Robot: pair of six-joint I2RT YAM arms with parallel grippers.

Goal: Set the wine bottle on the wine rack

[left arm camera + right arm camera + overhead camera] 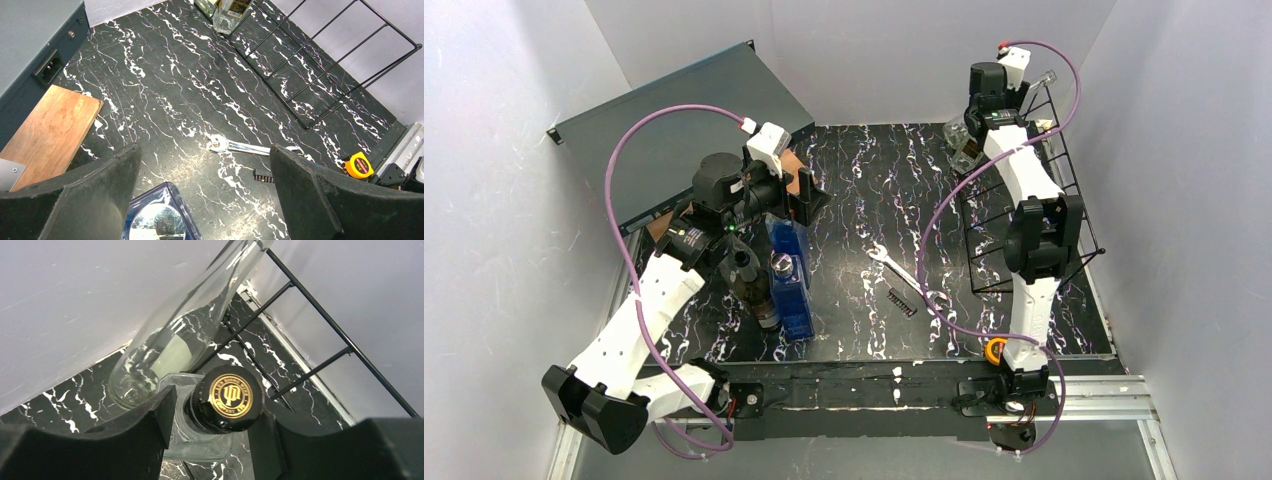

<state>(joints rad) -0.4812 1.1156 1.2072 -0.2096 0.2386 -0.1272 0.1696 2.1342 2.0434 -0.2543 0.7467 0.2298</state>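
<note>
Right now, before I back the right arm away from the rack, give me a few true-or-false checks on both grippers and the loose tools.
1. The left gripper is open and empty. True.
2. The right gripper has the black-capped bottle between its fingers. True.
3. The wrench lies inside the wine rack. False: it lies on the table, apart from the rack.
4. The tape measure is blue. False: it is yellow.

Black tabletop (854,180) veined white; black wire wine rack (320,65) at three o'clock; clear wine bottle (200,445), black cap (230,397) with gold emblem; yellow tape measure (358,165) at five o'clock.
</note>
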